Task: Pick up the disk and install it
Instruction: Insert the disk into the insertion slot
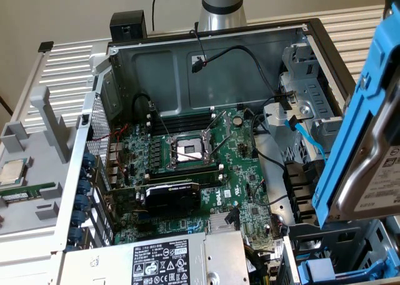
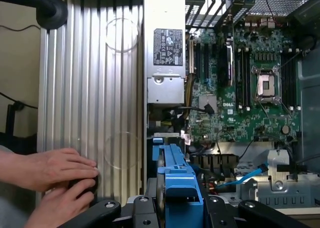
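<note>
One case: the computer case [image 1: 212, 40] lay open on the ribbed table [image 1: 69, 69], its inside facing up.
Case contents: a green motherboard [image 1: 206, 172] with a CPU socket [image 1: 190, 150] near its middle, a black expansion card [image 1: 172, 194] beside the socket, and a grey power supply box [image 1: 156, 260] at the near edge.
Drive cage: the metal drive cage [image 1: 312, 104] stood at the exterior view's right of the case, with a blue cable [image 1: 306, 135] hanging at it.
Tray: the grey tray [image 1: 37, 141] at the exterior view's left held a square CPU chip [image 1: 12, 171] and a green memory stick [image 1: 25, 192].
Disk: the disk [image 1: 369, 166] hung tilted in the air at the exterior view's right, its silver body framed by a blue carrier.
Gripper: the gripper [image 2: 177, 208] had its jaws pinching the disk by the carrier, one black finger on each side.
Writing: "DELL" stood in white on the motherboard. The black-and-white power supply label and the white disk label carried print too small to read.
Hands: two hands [image 2: 55, 168] of a person rested on the ribbed table beside the case.
</note>
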### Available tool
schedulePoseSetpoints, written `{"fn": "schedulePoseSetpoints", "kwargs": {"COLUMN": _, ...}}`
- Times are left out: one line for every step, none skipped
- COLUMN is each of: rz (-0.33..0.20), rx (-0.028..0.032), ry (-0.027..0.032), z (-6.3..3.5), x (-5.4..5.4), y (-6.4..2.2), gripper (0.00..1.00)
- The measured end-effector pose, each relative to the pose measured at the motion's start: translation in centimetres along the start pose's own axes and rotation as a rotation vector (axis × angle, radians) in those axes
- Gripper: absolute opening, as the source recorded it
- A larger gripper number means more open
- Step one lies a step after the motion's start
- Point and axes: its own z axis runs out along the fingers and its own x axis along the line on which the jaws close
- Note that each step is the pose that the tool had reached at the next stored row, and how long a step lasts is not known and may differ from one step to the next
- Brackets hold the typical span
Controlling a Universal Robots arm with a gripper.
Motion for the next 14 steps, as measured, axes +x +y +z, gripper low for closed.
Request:
{"fn": "schedulePoseSetpoints", "kwargs": {"rz": 0.0, "rx": 0.0, "ry": 0.0, "z": 0.12, "x": 0.0, "y": -0.04, "gripper": 0.37}}
{"fn": "schedulePoseSetpoints", "kwargs": {"rz": 0.0, "rx": 0.0, "ry": 0.0001, "z": 0.27, "x": 0.0, "y": -0.08, "gripper": 0.37}}
{"fn": "schedulePoseSetpoints", "kwargs": {"rz": 0.0, "rx": 0.0, "ry": 0.0003, "z": 0.42, "x": 0.1, "y": -0.12, "gripper": 0.37}}
{"fn": "schedulePoseSetpoints", "kwargs": {"rz": 0.0, "rx": 0.0, "ry": 0.0001, "z": 0.57, "x": 0.1, "y": -0.14, "gripper": 0.37}}
{"fn": "schedulePoseSetpoints", "kwargs": {"rz": 0.0, "rx": 0.0001, "ry": -0.0001, "z": 0.71, "x": 0.1, "y": -0.17, "gripper": 0.37}}
{"fn": "schedulePoseSetpoints", "kwargs": {"rz": 0.0, "rx": 0.0, "ry": 0.0, "z": 0.8, "x": 0.1, "y": -0.19, "gripper": 0.37}}
{"fn": "schedulePoseSetpoints", "kwargs": {"rz": 0.0, "rx": 0.0, "ry": 0.0, "z": 0.87, "x": 0.1, "y": -0.22, "gripper": 0.37}}
{"fn": "schedulePoseSetpoints", "kwargs": {"rz": 0.0, "rx": 0.0, "ry": 0.0, "z": 0.93, "x": 0.1, "y": -0.23, "gripper": 0.37}}
{"fn": "schedulePoseSetpoints", "kwargs": {"rz": 0.0, "rx": 0.0, "ry": 0.0001, "z": 0.97, "x": 0.1, "y": -0.24, "gripper": 0.37}}
{"fn": "schedulePoseSetpoints", "kwargs": {"rz": 0.0, "rx": 0.0, "ry": 0.0003, "z": 1.03, "x": 0.1, "y": -0.25, "gripper": 0.37}}
{"fn": "schedulePoseSetpoints", "kwargs": {"rz": 0.0, "rx": 0.0, "ry": 0.0007, "z": 1.09, "x": 0.0, "y": -0.27, "gripper": 0.37}}
{"fn": "schedulePoseSetpoints", "kwargs": {"rz": 0.0, "rx": 0.0, "ry": 0.0014, "z": 1.18, "x": -0.1, "y": -0.28, "gripper": 0.37}}
{"fn": "schedulePoseSetpoints", "kwargs": {"rz": 0.0, "rx": 0.0001, "ry": 0.004, "z": 1.27, "x": -0.3, "y": -0.27, "gripper": 0.37}}
{"fn": "schedulePoseSetpoints", "kwargs": {"rz": 0.0, "rx": 0.0001, "ry": 0.0085, "z": 1.33, "x": -0.6, "y": -0.28, "gripper": 0.37}}
